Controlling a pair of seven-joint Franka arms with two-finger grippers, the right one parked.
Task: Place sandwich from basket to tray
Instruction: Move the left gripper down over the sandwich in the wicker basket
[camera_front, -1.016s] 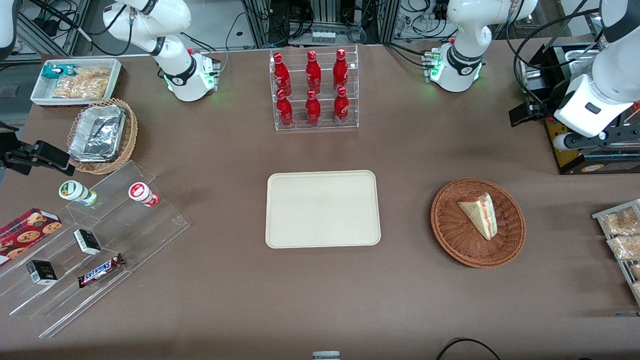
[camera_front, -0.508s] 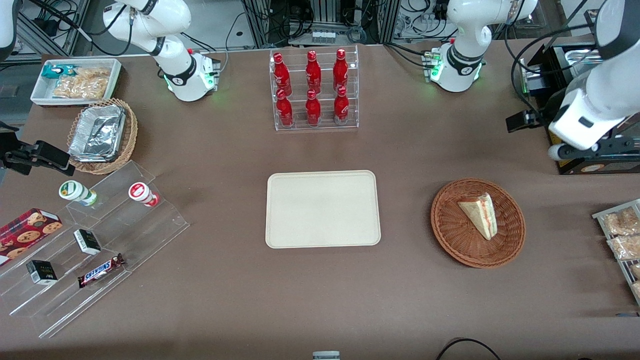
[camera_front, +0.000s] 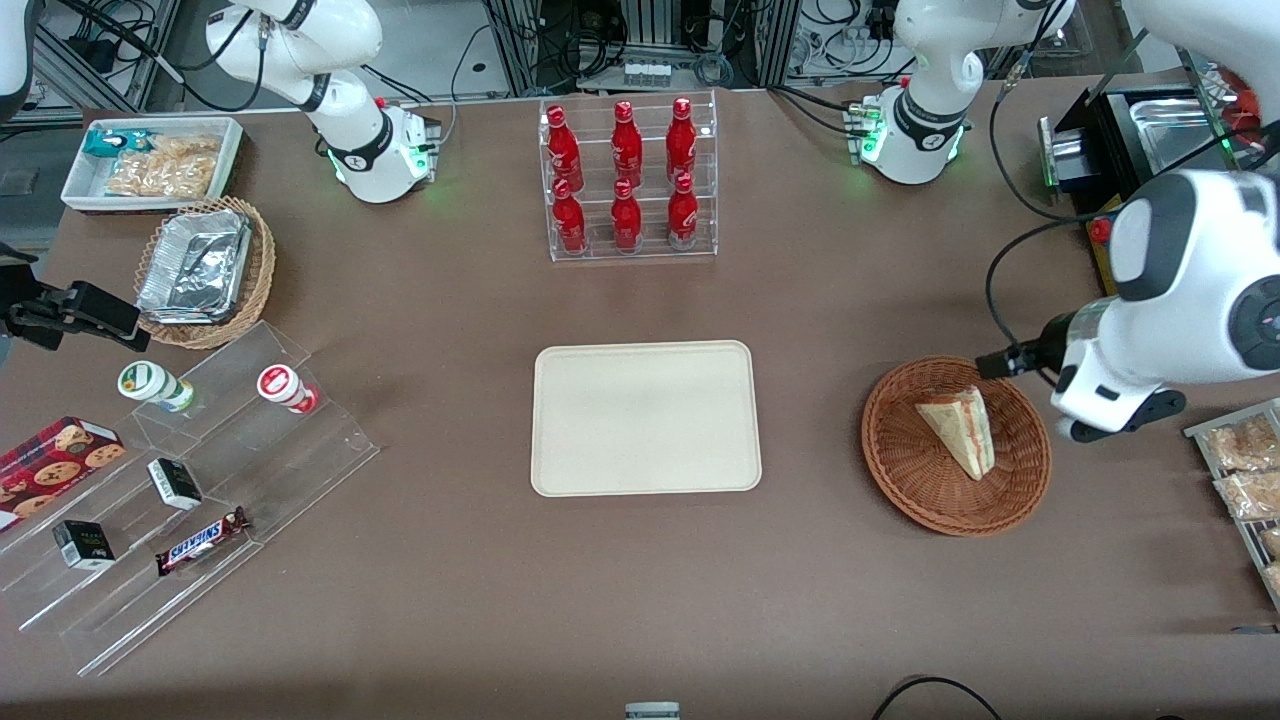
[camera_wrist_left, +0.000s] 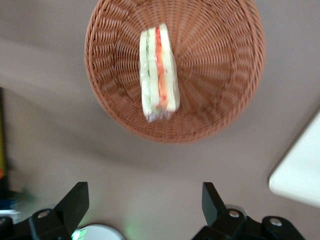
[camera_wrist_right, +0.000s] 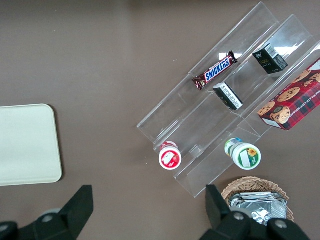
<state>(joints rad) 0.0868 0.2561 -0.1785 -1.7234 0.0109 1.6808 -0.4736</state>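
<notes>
The sandwich (camera_front: 960, 428), a clear-wrapped white wedge with red and green layers, lies in the reddish-brown wicker basket (camera_front: 900, 480). The cream tray (camera_front: 645, 418) lies flat at the table's middle, beside the basket toward the parked arm's end. My left gripper (camera_wrist_left: 145, 200) is open and empty, its fingers spread wide over bare table. Its white hand (camera_front: 1100, 395) hangs above the table just off the basket's rim, toward the working arm's end. The left wrist view shows the sandwich (camera_wrist_left: 159, 70) in the basket (camera_wrist_left: 220, 75) and a corner of the tray (camera_wrist_left: 300, 175).
A rack of bagged snacks (camera_front: 1245, 470) sits close to the hand at the table edge. A black appliance (camera_front: 1150, 130) stands farther from the camera. A rack of red bottles (camera_front: 628, 180) is past the tray. An acrylic snack stand (camera_front: 190, 480) and a foil-tray basket (camera_front: 205, 270) lie toward the parked arm's end.
My left arm has swung down from beside the black appliance toward the camera and now hangs next to the basket. The sandwich, basket and tray have not moved.
</notes>
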